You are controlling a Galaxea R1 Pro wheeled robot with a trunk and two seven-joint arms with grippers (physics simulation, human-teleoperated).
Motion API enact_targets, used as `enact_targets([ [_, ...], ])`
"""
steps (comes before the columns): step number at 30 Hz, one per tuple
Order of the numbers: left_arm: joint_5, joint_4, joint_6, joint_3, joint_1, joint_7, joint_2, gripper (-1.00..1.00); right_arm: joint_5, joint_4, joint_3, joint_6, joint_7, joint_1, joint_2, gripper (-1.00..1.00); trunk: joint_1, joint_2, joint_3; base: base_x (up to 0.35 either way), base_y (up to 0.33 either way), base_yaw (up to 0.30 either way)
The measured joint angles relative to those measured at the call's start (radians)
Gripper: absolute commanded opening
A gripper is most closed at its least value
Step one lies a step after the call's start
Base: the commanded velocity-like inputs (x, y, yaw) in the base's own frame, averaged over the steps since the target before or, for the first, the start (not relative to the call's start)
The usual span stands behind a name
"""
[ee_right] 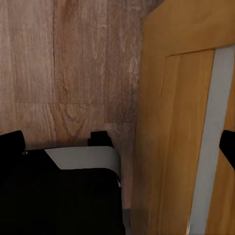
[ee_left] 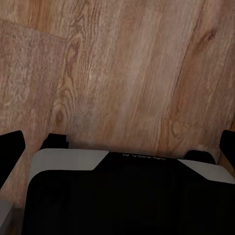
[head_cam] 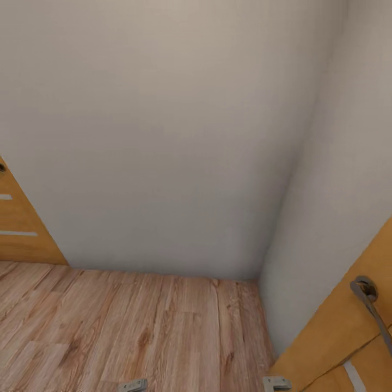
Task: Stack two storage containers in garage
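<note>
The two storage containers are out of view. I face a corner of pale walls (head_cam: 163, 136) over light wood-plank flooring (head_cam: 136, 326). In the left wrist view my left gripper (ee_left: 117, 147) hangs open over the planks, its dark fingers (ee_left: 11, 149) wide apart with nothing between them. My right gripper (ee_right: 120, 144) is also open and empty, one dark fingertip (ee_right: 228, 147) in front of a wooden door (ee_right: 186, 122).
An orange-wood door (head_cam: 348, 326) with a metal lever handle (head_cam: 366, 294) stands close at the right. Another wooden door (head_cam: 22, 228) is at the left. My black and white base (ee_left: 127, 196) lies below both grippers. Open plank floor lies ahead up to the wall.
</note>
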Motion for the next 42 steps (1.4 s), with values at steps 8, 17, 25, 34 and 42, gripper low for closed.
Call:
enact_targets([
  [8, 0.000, 0.000, 0.000, 0.000, 0.000, 0.000, 0.001, 1.00, 0.000, 0.000, 0.000, 0.000, 0.000, 0.000, 0.000, 1.00, 0.000, 0.000, 0.000, 0.016, 0.000, 0.237],
  [17, 0.000, 0.000, 0.000, 0.000, 0.000, 0.000, 0.000, 1.00, 0.000, 0.000, 0.000, 0.000, 0.000, 0.000, 0.000, 1.00, 0.000, 0.000, 0.000, 0.199, 0.000, 0.034],
  [25, 0.000, 0.000, 0.000, 0.000, 0.000, 0.000, 0.000, 1.00, 0.000, 0.000, 0.000, 0.000, 0.000, 0.000, 0.000, 1.00, 0.000, 0.000, 0.000, 0.327, 0.000, 0.009],
  [34, 0.000, 0.000, 0.000, 0.000, 0.000, 0.001, 0.000, 1.00, 0.000, 0.000, 0.000, 0.000, 0.001, 0.000, 0.000, 1.00, 0.000, 0.000, 0.000, 0.291, 0.000, 0.225],
  [42, 0.000, 0.000, 0.000, 0.000, 0.000, 0.000, 0.000, 1.00, 0.000, 0.000, 0.000, 0.000, 0.000, 0.000, 0.000, 1.00, 0.000, 0.000, 0.000, 0.043, 0.000, 0.278],
])
